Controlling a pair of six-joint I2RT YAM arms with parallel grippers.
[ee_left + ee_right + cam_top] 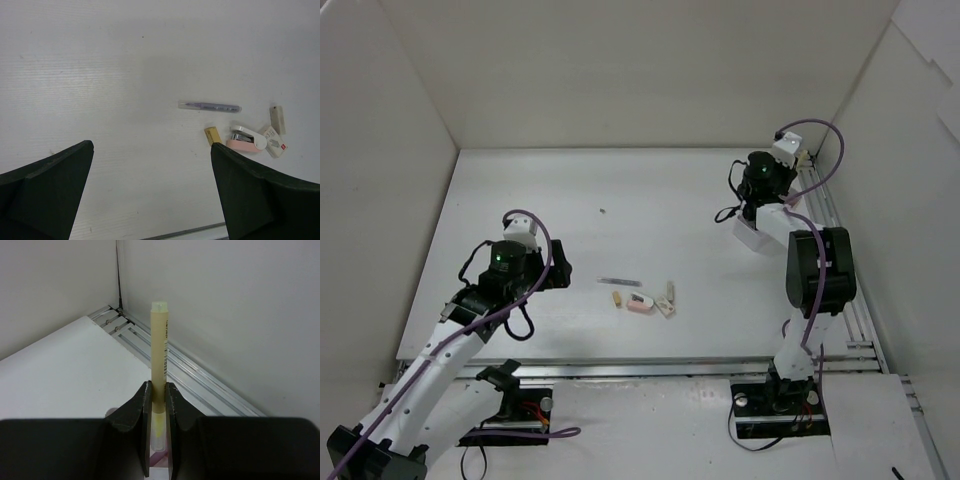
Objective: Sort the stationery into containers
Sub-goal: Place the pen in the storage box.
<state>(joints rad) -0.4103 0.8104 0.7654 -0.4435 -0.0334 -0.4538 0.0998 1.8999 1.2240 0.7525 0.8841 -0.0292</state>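
My right gripper is shut on a yellow pen, which stands upright between the fingers. A pink stick end shows below it. In the top view this gripper hangs at the far right, just behind a white container. I see a second, pink container under this gripper. My left gripper is open and empty, left of the loose stationery. On the table lie a grey pen, a tan eraser, a white-pink block, a cream block and a white block. The same cluster shows mid-table in the top view.
White walls enclose the table on three sides. Metal rails run along the right edge and a rail along the near edge. A tiny dark speck lies behind the cluster.
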